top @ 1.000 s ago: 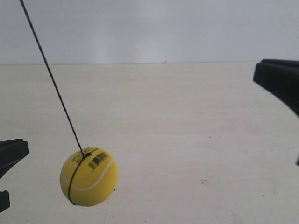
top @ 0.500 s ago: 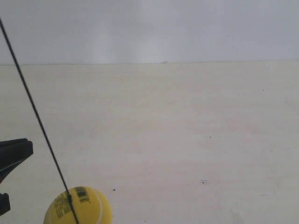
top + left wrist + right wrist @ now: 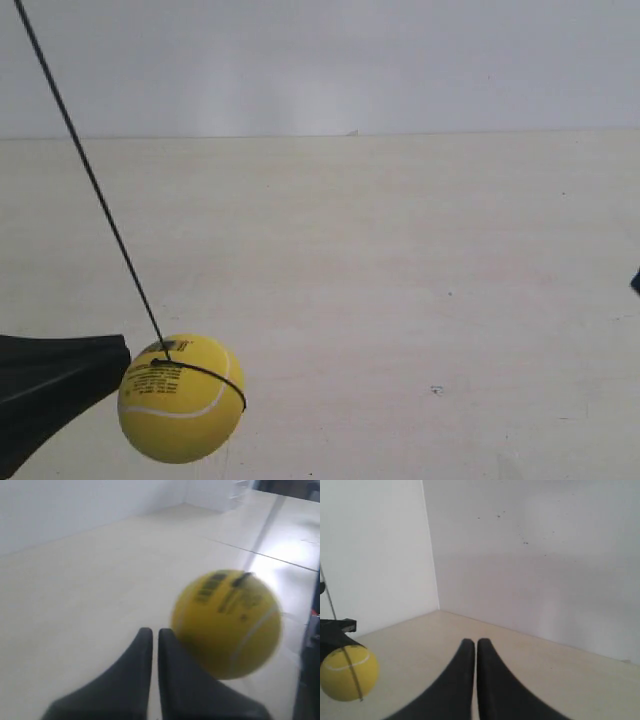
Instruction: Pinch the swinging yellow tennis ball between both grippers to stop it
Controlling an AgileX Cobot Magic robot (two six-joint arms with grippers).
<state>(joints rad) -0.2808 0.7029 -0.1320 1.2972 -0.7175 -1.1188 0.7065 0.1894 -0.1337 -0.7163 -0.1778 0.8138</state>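
Yellow tennis ball [image 3: 181,398] with a white seam and a thin black band hangs on a dark string [image 3: 90,180] over a pale wooden tabletop [image 3: 400,250]. Its side meets the tip of the black wedge-shaped left gripper [image 3: 151,630], jaws together. The matching black right gripper [image 3: 471,641], jaws likewise together, stands well apart from the ball.

Just a pale cream table [image 3: 400,250] with a plain white wall [image 3: 350,60] rising right behind its far edge, plus one tiny dark speck [image 3: 436,389] on the tabletop.
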